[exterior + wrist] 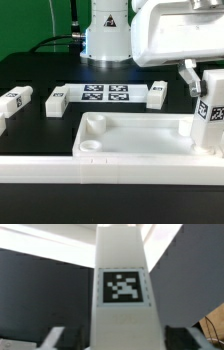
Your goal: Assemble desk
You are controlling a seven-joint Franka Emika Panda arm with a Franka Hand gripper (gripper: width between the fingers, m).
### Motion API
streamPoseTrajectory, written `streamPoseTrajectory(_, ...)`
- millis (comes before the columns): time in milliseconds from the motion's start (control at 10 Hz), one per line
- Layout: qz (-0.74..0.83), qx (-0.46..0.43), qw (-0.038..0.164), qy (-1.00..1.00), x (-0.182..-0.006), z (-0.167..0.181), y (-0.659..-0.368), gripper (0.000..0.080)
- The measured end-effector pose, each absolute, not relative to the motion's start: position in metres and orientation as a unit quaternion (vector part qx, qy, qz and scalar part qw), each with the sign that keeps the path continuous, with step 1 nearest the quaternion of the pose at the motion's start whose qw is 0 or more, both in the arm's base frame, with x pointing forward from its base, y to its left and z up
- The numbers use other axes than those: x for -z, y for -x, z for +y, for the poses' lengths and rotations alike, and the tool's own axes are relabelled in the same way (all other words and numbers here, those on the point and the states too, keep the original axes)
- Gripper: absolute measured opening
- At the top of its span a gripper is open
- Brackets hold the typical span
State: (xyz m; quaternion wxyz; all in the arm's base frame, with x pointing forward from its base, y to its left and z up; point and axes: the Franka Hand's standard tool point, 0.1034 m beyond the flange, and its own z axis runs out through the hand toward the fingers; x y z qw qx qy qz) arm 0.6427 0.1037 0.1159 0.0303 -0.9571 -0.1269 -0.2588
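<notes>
The white desk top (130, 148), a tray with a raised rim, lies at the front of the black table. One white tagged leg (211, 112) stands upright at the top's right end in the exterior view. My gripper (204, 84) hangs over this leg. In the wrist view the leg (127, 286) runs up between my fingers (56, 336), and a dark gap shows on each side of it. The gripper (127, 340) is open around the leg and does not touch it. A round socket (88, 144) shows in the top's near left corner.
Three loose tagged legs lie on the table behind the top: one at the far left (15, 100), one beside it (55, 99), one right of centre (157, 95). The marker board (105, 94) lies between them. The robot base (105, 35) stands behind.
</notes>
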Motion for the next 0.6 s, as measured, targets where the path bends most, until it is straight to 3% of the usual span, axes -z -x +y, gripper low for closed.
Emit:
streamPoseTrajectory(100, -0.127, 0.259, 0.03, 0.957, -0.116, 0.104, -0.643, 0.0561)
streamPoseTrajectory(200, -0.127, 0.259, 0.03, 0.957, -0.116, 0.104, -0.643, 0.063)
streamPoseTrajectory(400, -0.127, 0.257, 0.03, 0.958, -0.116, 0.102, -0.639, 0.0645)
streamPoseTrajectory(600, -0.128, 0.251, 0.029, 0.959, -0.13, 0.103, -0.638, 0.0649)
